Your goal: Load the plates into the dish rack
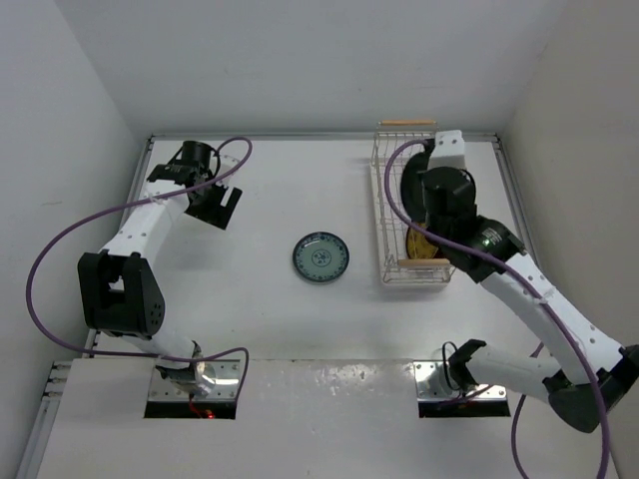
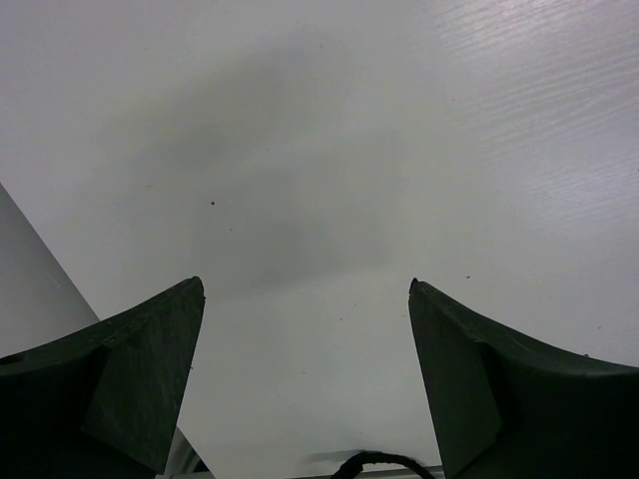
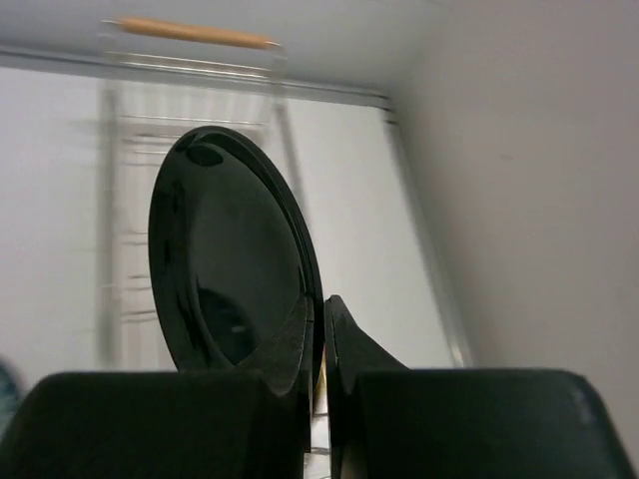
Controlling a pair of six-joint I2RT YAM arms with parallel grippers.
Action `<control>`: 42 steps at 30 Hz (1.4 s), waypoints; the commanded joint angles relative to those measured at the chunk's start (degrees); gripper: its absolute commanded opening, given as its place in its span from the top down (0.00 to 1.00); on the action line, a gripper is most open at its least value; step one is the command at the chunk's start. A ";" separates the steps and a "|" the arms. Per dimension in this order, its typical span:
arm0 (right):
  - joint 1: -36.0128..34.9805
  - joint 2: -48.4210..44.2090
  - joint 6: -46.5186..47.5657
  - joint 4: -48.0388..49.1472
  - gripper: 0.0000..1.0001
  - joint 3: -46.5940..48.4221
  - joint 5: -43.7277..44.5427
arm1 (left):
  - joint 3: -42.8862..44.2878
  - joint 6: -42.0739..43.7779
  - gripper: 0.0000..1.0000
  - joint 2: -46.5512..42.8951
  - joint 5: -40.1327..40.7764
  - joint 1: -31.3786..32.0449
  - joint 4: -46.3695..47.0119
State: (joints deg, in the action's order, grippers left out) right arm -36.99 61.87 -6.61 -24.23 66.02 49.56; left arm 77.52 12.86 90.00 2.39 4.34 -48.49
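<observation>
Right gripper [image 3: 321, 309] clamped on glossy black round plate [image 3: 230, 259], held on edge over the long white wire dish rack [image 1: 380, 215].
Left gripper [image 2: 306, 282] stands apart above white table [image 2: 399, 150]; pale blue patterned plate [image 1: 320, 257] lies flat, left of the rack.

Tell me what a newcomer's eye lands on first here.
The right hand pinches a glossy black plate on edge over the white wire dish rack at the far right of the table. A pale blue patterned plate lies alone mid-table, and the left hand hangs open at far left.
</observation>
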 commanded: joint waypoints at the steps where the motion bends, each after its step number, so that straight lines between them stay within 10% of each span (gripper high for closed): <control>1: 5.77 0.97 5.65 -0.02 1.00 0.52 8.36 | 0.88 -0.21 0.12 -1.31 -0.81 -0.65 0.85; 10: 10.54 3.26 -3.75 1.46 1.00 -7.30 -0.87 | 0.88 -0.21 0.12 -1.31 -0.81 -1.17 0.85; 22: 2.37 9.05 3.18 4.63 1.00 -11.70 9.22 | 0.88 -0.21 0.12 -1.31 -1.33 -1.17 0.85; 42: -1.24 13.10 -11.67 -4.08 1.00 -15.74 8.89 | -0.17 -0.21 0.12 -1.84 -1.34 -1.70 0.85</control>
State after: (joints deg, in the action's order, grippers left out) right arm -37.39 74.43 -15.33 -27.57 51.09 59.51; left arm 77.49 12.86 90.00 1.41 3.31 -48.49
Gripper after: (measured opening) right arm 0.019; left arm 0.877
